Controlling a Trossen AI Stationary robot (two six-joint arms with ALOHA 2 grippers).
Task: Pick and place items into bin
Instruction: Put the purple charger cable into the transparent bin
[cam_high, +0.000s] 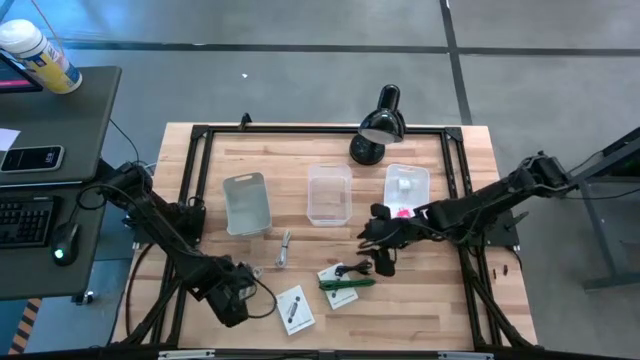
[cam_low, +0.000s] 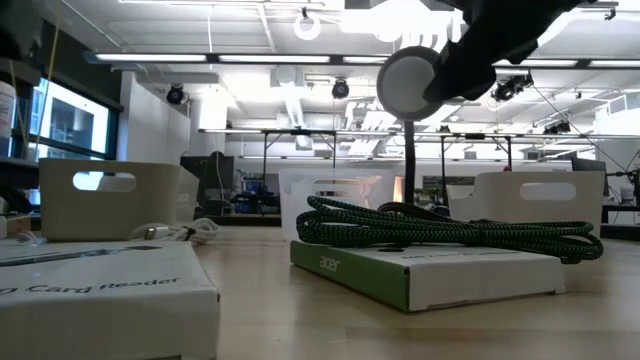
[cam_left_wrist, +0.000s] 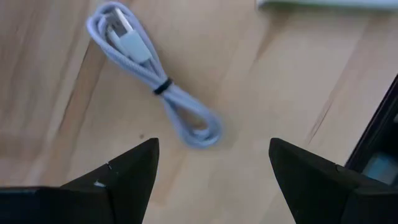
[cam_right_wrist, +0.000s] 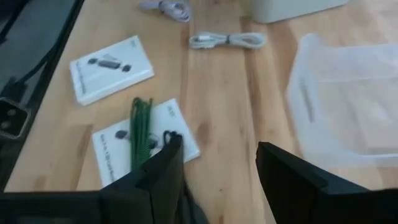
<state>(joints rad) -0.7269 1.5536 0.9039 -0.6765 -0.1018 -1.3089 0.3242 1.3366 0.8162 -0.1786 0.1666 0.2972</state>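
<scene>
My left gripper (cam_left_wrist: 214, 146) is open and hovers at the table's near left (cam_high: 235, 290), just short of a small lavender coiled cable (cam_left_wrist: 155, 84) that lies flat on the wood. My right gripper (cam_right_wrist: 217, 146) is open above the table's middle (cam_high: 382, 255). Below it a white card box (cam_right_wrist: 146, 146) carries a green braided cable (cam_right_wrist: 142, 130) (cam_low: 440, 230), with a black cable (cam_high: 352, 268) beside it. A second white card box (cam_right_wrist: 112, 65) (cam_high: 295, 308) and a white cable (cam_right_wrist: 227, 40) lie flat. A pink piece (cam_high: 403, 212) sits in the white bin (cam_high: 406, 175).
Three bins stand in a row toward the far side: grey (cam_high: 247, 203), clear (cam_high: 329, 193) and white. The black desk lamp (cam_high: 378, 125) stands behind them. A black frame (cam_high: 200, 135) edges the table. Bare wood lies between the bins and the near items.
</scene>
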